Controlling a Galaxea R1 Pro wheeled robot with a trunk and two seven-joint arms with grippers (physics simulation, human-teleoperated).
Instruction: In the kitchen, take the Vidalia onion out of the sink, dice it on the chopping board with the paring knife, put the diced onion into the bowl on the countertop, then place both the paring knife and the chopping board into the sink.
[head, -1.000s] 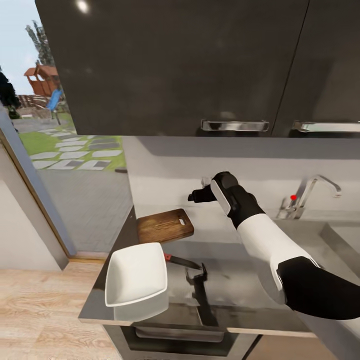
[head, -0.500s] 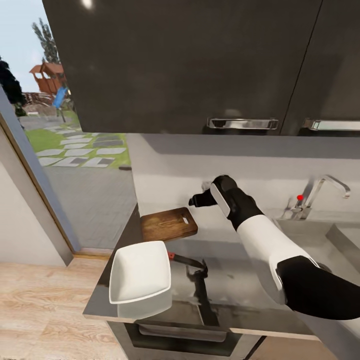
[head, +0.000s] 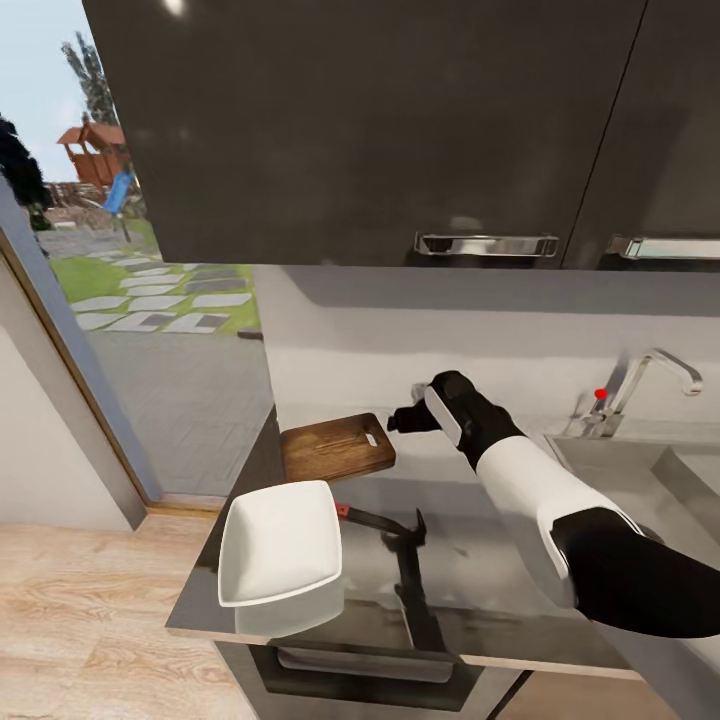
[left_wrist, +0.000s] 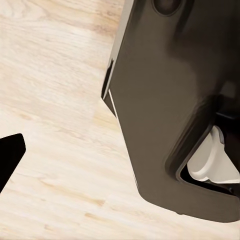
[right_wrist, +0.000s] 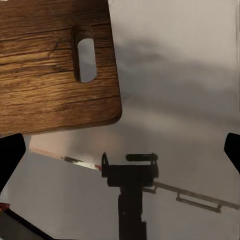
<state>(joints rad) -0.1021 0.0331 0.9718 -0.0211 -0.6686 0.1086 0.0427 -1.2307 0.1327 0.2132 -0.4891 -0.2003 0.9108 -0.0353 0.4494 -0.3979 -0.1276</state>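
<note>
Countertop (head: 480, 560) unchanged; right gripper (head: 402, 420) shifted rightward off chopping board (head: 335, 447), jaws spread; left jaws' state unclear.

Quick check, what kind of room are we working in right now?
A home kitchen, by the look of it: a steel countertop with a sink and tap, dark wall cabinets, and a chopping board beside a white bowl.

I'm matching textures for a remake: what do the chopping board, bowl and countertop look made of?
Chopping board: brown wood, matte, with visible grain. Bowl: smooth plain white, probably ceramic or plastic. Countertop: grey brushed metal, likely steel, with blurred reflections.
</note>
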